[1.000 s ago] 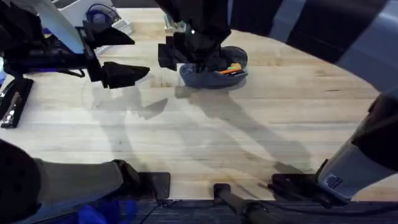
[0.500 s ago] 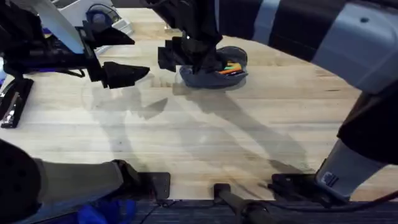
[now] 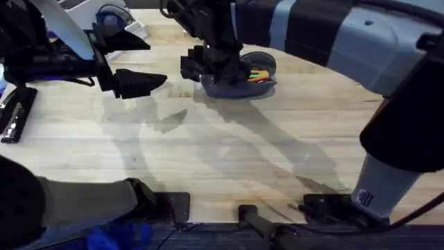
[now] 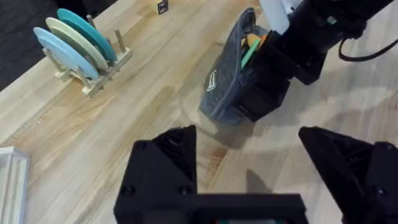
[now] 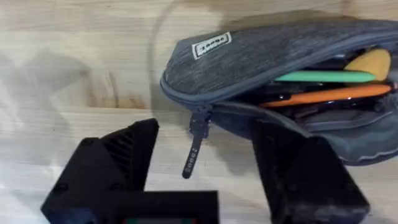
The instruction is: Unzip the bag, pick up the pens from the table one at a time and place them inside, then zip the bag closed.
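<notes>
Bag (image 5: 267, 56) gapes in right wrist view, pens (image 5: 323, 94) inside.

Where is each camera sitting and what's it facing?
Overhead: above the arm bases, looking down and forward over the table; both arms show.
Left wrist: faces the bag across the table; own left end effector open.
Right wrist: close over the bag's zipper pull; right end effector open.
All share the bag.

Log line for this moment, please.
pouch open, pens inside | right hand open at zipper pull | left hand open, away
</notes>
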Tool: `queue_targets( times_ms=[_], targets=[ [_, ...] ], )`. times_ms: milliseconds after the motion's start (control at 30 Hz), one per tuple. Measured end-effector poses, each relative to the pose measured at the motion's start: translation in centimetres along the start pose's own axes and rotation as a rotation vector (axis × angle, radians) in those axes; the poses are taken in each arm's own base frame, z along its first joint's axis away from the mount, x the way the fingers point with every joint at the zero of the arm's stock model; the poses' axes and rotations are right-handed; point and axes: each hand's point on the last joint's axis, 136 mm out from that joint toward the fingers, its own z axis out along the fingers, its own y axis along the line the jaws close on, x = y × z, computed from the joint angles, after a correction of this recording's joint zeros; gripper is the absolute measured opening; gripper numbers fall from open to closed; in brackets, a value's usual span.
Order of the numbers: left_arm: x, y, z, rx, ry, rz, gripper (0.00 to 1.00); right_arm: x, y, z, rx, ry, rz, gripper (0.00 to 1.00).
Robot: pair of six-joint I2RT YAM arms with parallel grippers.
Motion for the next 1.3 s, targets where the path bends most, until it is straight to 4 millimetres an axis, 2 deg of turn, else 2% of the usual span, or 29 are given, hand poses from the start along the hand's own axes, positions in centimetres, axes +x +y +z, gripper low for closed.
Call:
queue_targets(
  times_ms=[100,367,467,600,867,900,1033,1100,1300],
  targets=[
    [0.0,0.0,0.0,0.0,0.0,0.0,0.993,-0.14,0.01,0.0,0.001,-0.007,0.001,0.809],
    [0.0,0.0,0.0,0.0,0.0,0.0,0.992,-0.22,-0.01,0.0,0.002,-0.011,0.001,0.673],
    [0.0,0.0,0.0,0.0,0.0,0.0,0.994,-0.22,0.0,0.0,0.002,-0.011,0.002,0.577],
    [0.0,0.0,0.0,0.0,0.0,0.0,0.993,-0.26,0.04,0.0,0.0,-0.013,0.002,0.5],
    [0.0,0.0,0.0,0.0,0.0,0.0,0.994,-0.29,0.09,0.0,-0.002,-0.014,0.002,0.277],
    [-0.01,0.0,0.0,0.0,0.0,0.0,0.994,-0.31,0.11,0.0,-0.003,-0.015,0.003,0.185],
    [0.0,0.0,0.0,0.0,0.0,0.0,0.995,-0.33,0.13,0.0,-0.003,-0.016,0.003,0.12],
    [0.0,0.0,0.0,0.0,0.0,0.0,0.993,-0.37,0.09,-0.01,0.0,-0.018,0.003,0.049],
    [0.0,0.0,0.0,0.0,0.0,0.0,0.993,-0.43,0.04,0.0,0.002,-0.021,0.003,0.035]
  ],
)
